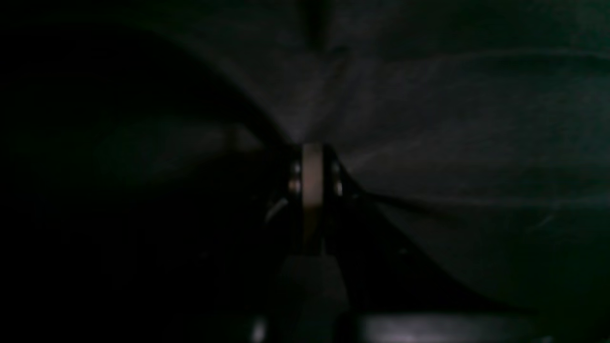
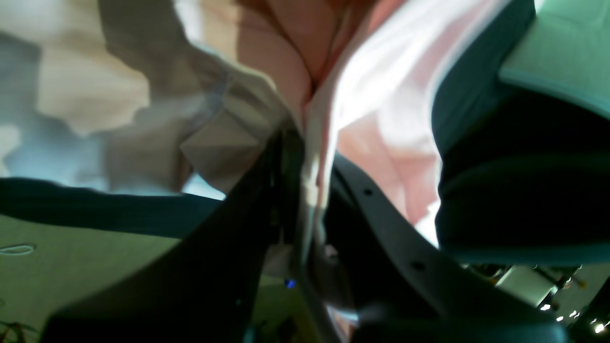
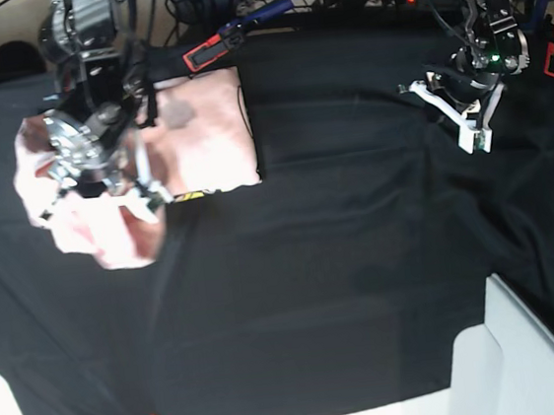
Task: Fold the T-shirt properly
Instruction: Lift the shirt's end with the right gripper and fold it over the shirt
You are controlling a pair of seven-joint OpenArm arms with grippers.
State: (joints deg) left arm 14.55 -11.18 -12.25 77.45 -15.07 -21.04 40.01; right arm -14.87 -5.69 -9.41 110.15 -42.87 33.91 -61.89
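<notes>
Your right pincer (image 2: pixel 305 157) is pinching a fold of the T-shirt (image 3: pixel 205 136), the pink cloth squeezed between its two dark fingers (image 2: pixel 267 190) in the right wrist view. In the base view that pincer (image 3: pixel 142 197) sits at the left of the worktop (image 3: pixel 345 289), with the right arm above the shirt's near-left part, which bunches and looks lifted under the pincer; the view there is blurred, so how far it hangs clear of the black cloth (image 3: pixel 357 209) is hard to tell. The rest of the shirt lies flat just beside it, toward the far edge, plain side up with a dark spot near the top.

Your left pincer (image 1: pixel 312 176) is pressed together, its fingers meeting on a pale strip in the dim left wrist view, with only dark cloth around it. In the base view it (image 3: pixel 476 137) hangs at the far right, well apart from the shirt.
</notes>
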